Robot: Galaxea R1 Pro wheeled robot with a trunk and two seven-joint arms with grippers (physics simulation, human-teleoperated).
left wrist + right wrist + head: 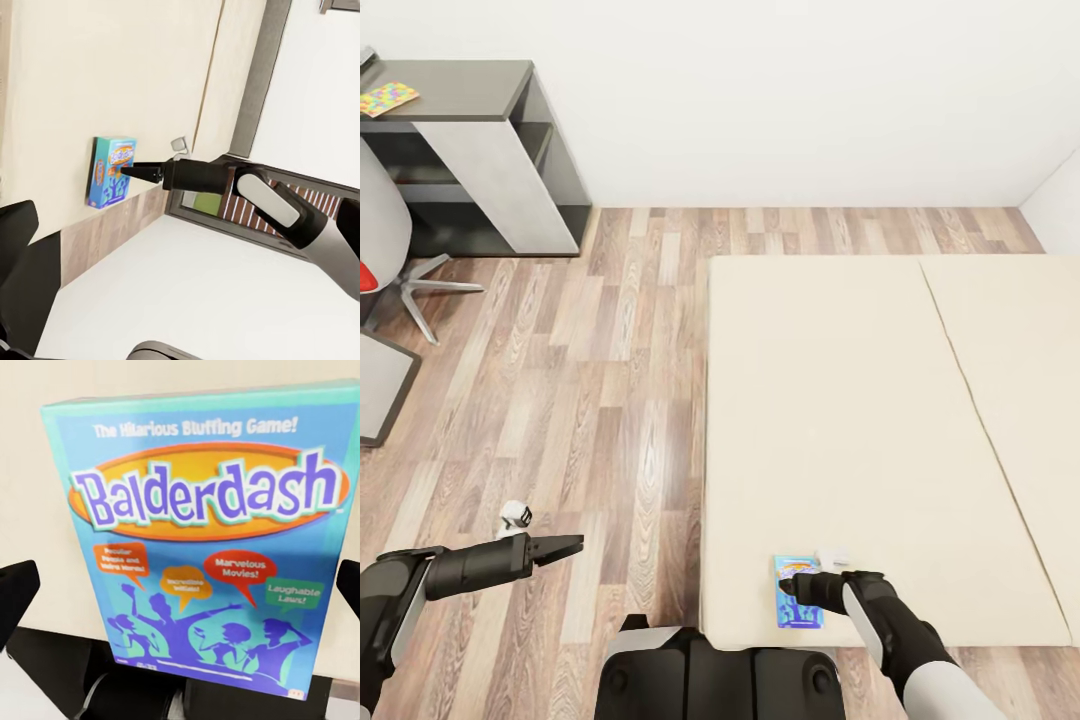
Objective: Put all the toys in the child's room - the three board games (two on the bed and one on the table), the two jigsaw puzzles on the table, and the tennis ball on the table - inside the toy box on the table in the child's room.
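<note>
A light blue board game with an orange oval logo lies flat on the beige bed, close to the bed's near edge. My right gripper hovers just over it, open. In the right wrist view the board game sits between the two fingertips, which stand apart at its sides. The left wrist view shows the board game with the right gripper at it. My left gripper hangs open over the wood floor, left of the bed. A jigsaw puzzle lies on the grey table at far left.
A small white object lies on the bed beside the board game. A grey swivel chair with a red seat stands before the table. A small white item sits on the floor near my left gripper. White walls close the room behind the bed.
</note>
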